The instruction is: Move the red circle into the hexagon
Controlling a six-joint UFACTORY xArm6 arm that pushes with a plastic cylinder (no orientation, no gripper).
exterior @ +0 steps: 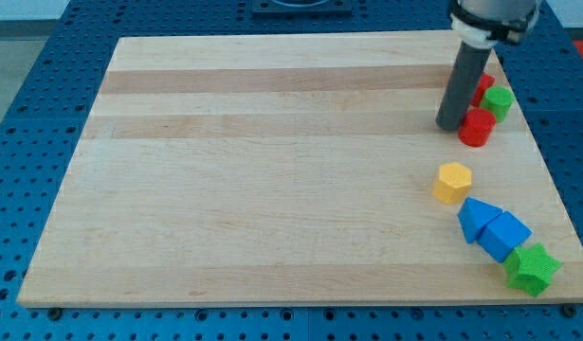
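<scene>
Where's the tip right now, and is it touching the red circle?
No gripper: just the rod. My tip sits on the board at the view's left of the red circle, right beside it; contact cannot be told. Yellow hexagon lies below, apart.

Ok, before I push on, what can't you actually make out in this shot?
- Second red block, camera view: mostly hidden behind the rod, shape unclear.
- My tip: whether it touches the red circle beside it can't be judged.
- Arm above the rod: cut off by the view's top.
</scene>
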